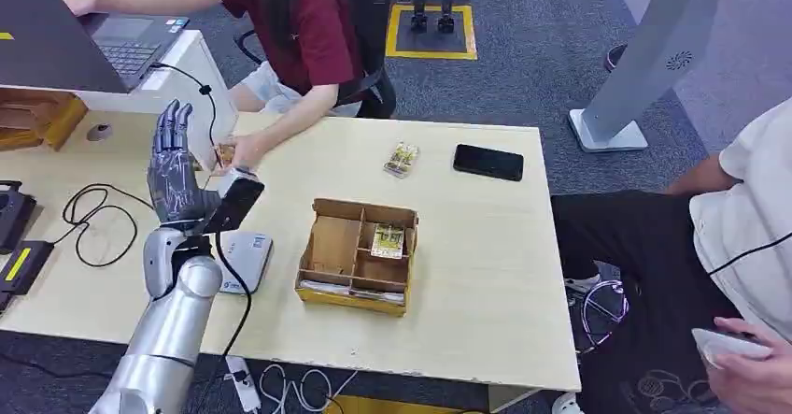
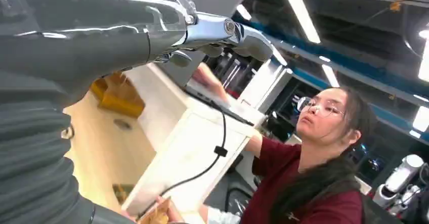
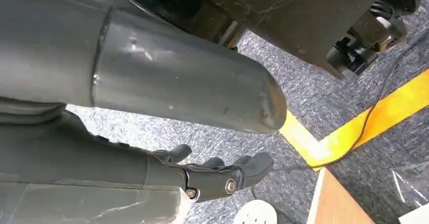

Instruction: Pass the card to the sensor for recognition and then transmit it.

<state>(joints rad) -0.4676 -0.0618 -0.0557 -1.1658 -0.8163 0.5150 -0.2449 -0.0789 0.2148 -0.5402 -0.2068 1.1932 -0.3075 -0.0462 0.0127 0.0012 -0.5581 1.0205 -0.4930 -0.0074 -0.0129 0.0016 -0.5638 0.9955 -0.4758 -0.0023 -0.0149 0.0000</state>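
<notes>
Left hand [image 1: 174,173] raised at centre left, dark wrist camera at thumb, no card held, other fingers straight up and apart.
Sits wrist camera just above white sensor [image 1: 245,261] in frame, below person's hand [image 1: 241,152]. Best to take a card first, bring card flat and level over sensor, pause, then offer it onward, steering shy of compartment box [image 1: 355,255] at centre. Adds, from right wrist view alone, right hand [image 3: 217,176] hanging over carpet, fingers loosely curled, holding nothing.
</notes>
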